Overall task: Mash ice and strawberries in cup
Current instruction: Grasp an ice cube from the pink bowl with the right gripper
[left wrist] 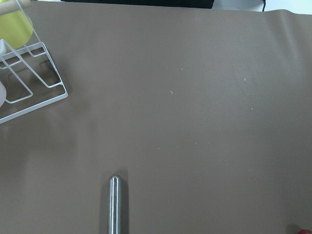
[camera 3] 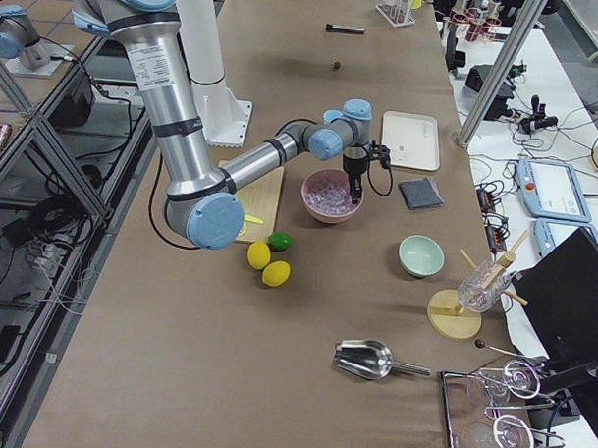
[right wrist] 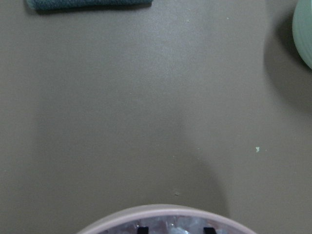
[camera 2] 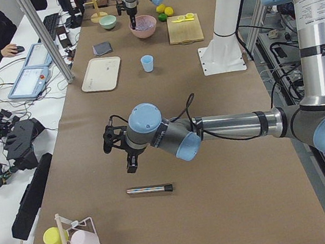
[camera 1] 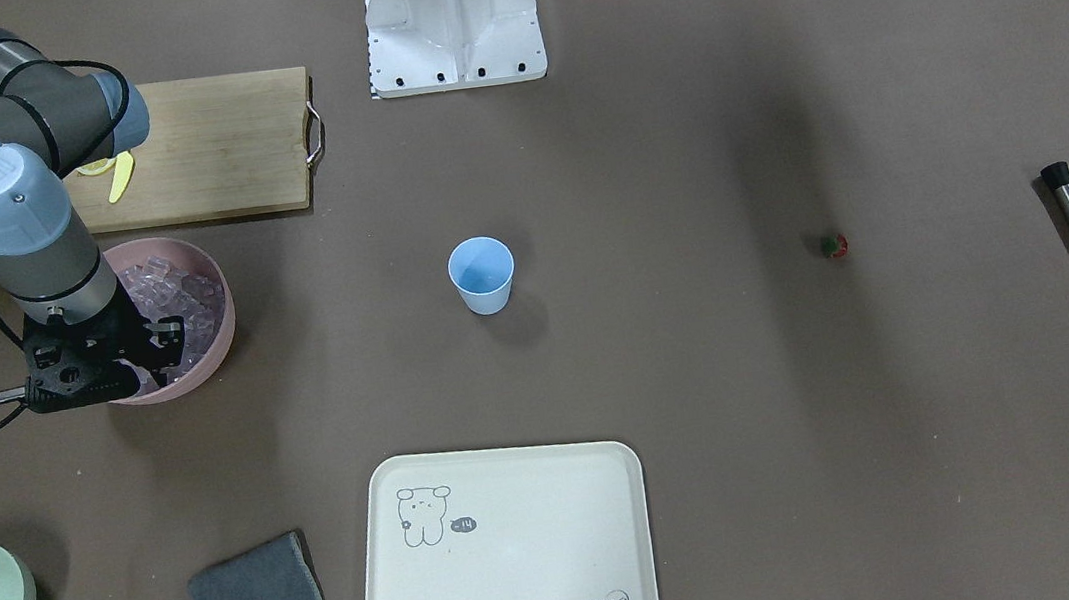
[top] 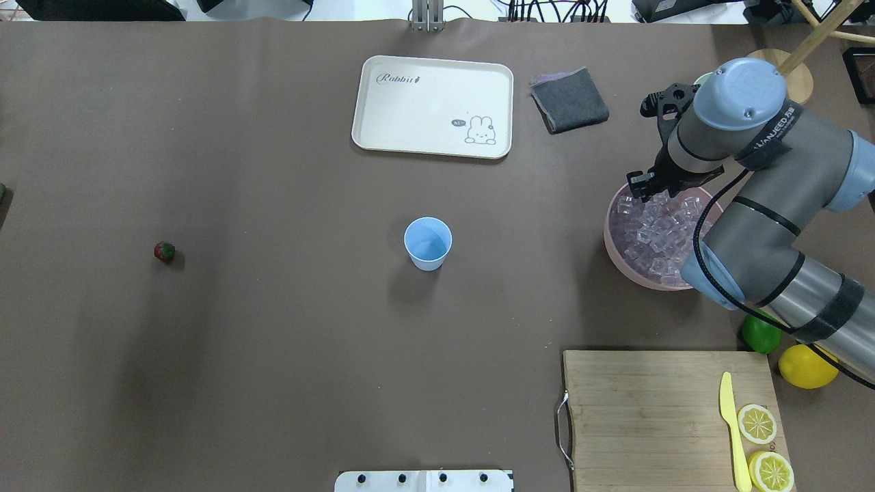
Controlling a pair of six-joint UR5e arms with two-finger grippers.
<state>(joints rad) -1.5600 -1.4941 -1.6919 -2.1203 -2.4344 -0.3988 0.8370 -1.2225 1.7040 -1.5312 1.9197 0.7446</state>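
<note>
Light-blue plastic cup (camera 1: pixel 481 276) stands empty at mid-frame in the front view, with the small red strawberry (camera 1: pixel 834 247) well to its right. The front view shows the right gripper (right wrist: pixel 175 230), its jaws spread over clear ice cubes (right wrist: pixel 161 225) in the pink bowl (right wrist: pixel 165 210). Only the left side view shows the left gripper (camera 2: pixel 130 163), hanging above a steel rod (camera 2: pixel 150 189); its jaws stand wide open.

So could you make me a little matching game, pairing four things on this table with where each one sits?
Things:
1. small light-blue plastic cup
2. clear glossy ice cubes
3. small red strawberry
4. yellow plastic knife

Places:
A. lying on the wooden cutting board
B. alone on the brown table, far from the other things
C. piled in the wide pink bowl
D. upright and empty at mid-table

Pairs: 1-D, 2-C, 3-B, 4-A
</note>
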